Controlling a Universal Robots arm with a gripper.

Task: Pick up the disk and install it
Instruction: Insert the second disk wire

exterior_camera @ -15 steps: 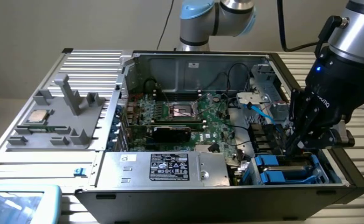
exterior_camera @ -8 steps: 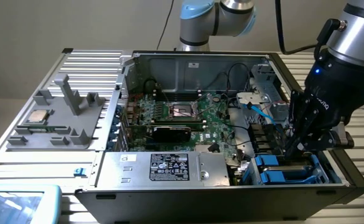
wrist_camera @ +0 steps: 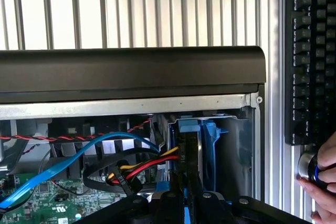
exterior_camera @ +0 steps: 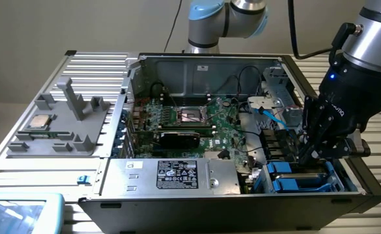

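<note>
Disk (exterior_camera: 299,176) half-hidden in bay, behind closed pincer (exterior_camera: 312,157).

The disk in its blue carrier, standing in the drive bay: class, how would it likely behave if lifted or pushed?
The disk looks like a rigid slab, so probably stiff. The blue carrier appears thin plastic, so its tabs may flex. Standing on edge in the bay, it would likely tip if unsupported.

Plain beige wall (exterior_camera: 79,24), ribbed metal table (exterior_camera: 92,63)
</note>
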